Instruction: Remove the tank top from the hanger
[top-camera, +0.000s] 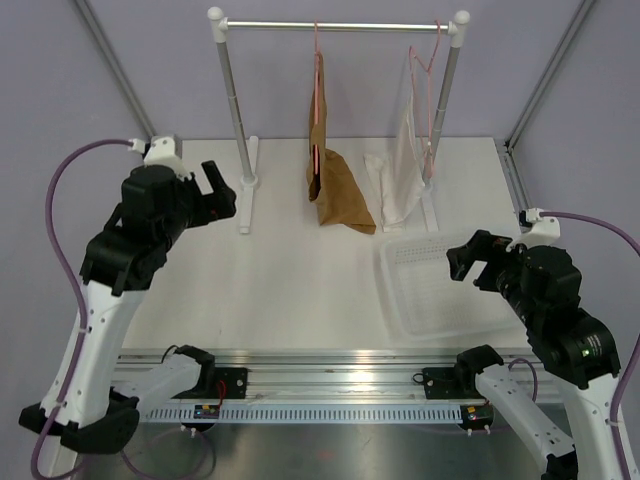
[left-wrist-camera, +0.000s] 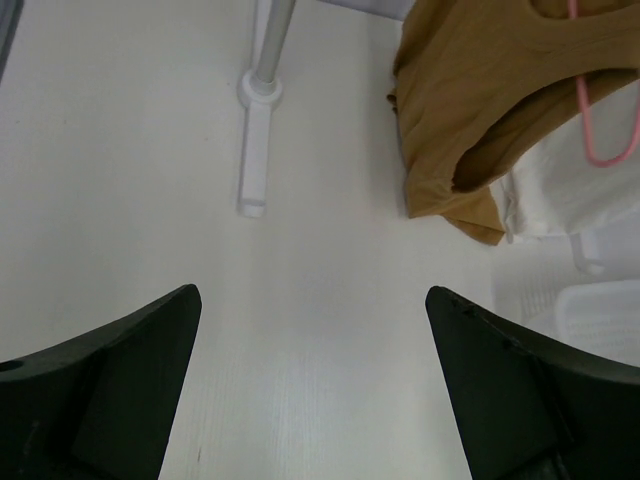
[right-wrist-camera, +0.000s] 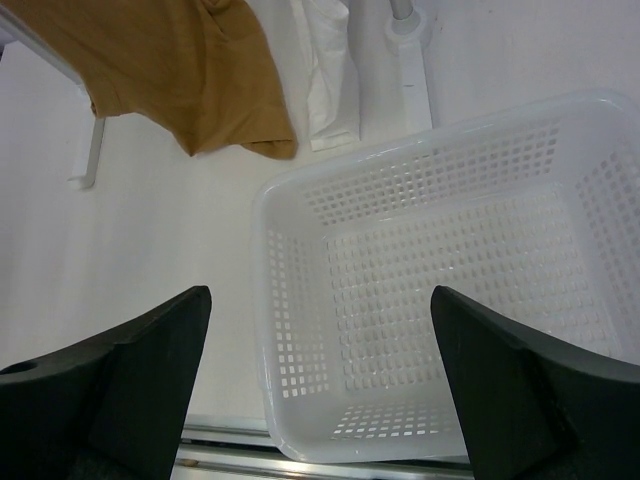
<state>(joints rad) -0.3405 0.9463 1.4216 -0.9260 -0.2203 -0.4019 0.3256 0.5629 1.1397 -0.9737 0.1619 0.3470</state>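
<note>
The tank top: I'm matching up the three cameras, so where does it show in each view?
Top external: tank top at centre, hanging off the rail, hem on the table.
Left wrist: tank top upper right.
Right wrist: tank top upper left.
Shared landmark: the white garment beside it.

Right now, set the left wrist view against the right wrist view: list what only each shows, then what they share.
Only left wrist: the pink hanger, its wire coming out of the neck opening of the tank top. Only right wrist: most of the inside of the white perforated basket, nothing in it, and the metal rail. Both: the tank top's hem on the table, the white garment beside it, the basket's rim, and an open gripper, the left gripper in one, the right gripper in the other.
</note>
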